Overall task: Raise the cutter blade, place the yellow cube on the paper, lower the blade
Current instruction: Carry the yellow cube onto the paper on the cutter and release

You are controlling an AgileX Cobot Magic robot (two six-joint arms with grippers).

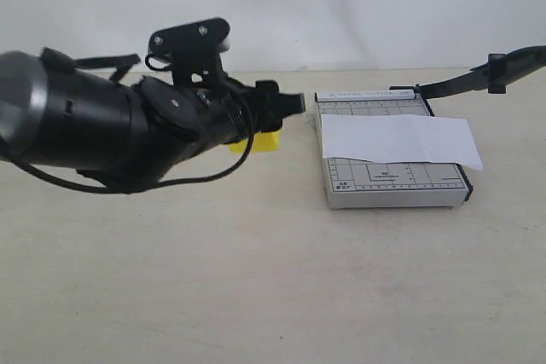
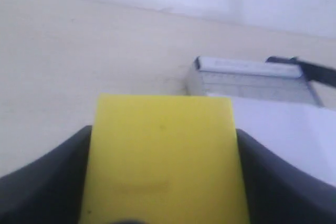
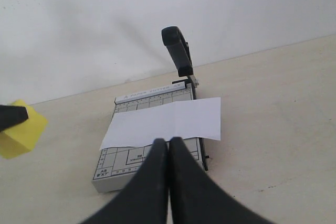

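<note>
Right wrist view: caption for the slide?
Raised cutter blade, paper across the cutter base, right gripper shut, left gripper holding the yellow cube.

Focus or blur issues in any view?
Left wrist view: the yellow cube fills the foreground, soft; the cutter base behind is blurred. Exterior view: the left arm near the lens is soft, the paper sharp. Right wrist view: the right gripper is defocused.

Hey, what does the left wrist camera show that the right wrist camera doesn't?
Only the left wrist view: the yellow cube close up, clamped between the two dark fingers of the left tool. Only the right wrist view: the right tool shut on nothing, and the cutter blade with its handle raised above the grey cutter base. Both: the cube, and the white paper lying across that base.
</note>
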